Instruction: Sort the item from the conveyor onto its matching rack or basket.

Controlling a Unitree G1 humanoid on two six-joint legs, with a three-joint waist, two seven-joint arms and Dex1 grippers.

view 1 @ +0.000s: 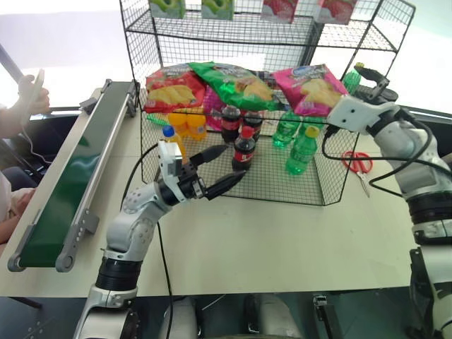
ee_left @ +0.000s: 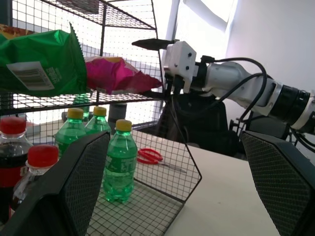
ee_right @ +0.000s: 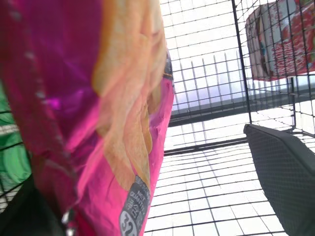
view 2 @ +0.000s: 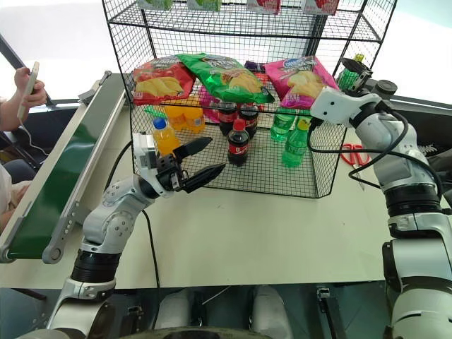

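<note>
left eye view: the rack stands on the worktop. three crisp bags lie on its middle shelf: one red bag, one green bag, one pink bag. the left tool is wide open and holds nothing.

left wrist view: three green bottles, one pair of red scissors.

right wrist view: the right tool is spread open beside the pink bag; its label reads "32".

A pale cream rectangular tabletop fills the foreground; bright white daylight pours through tall windows beside a plain white wall.
</note>
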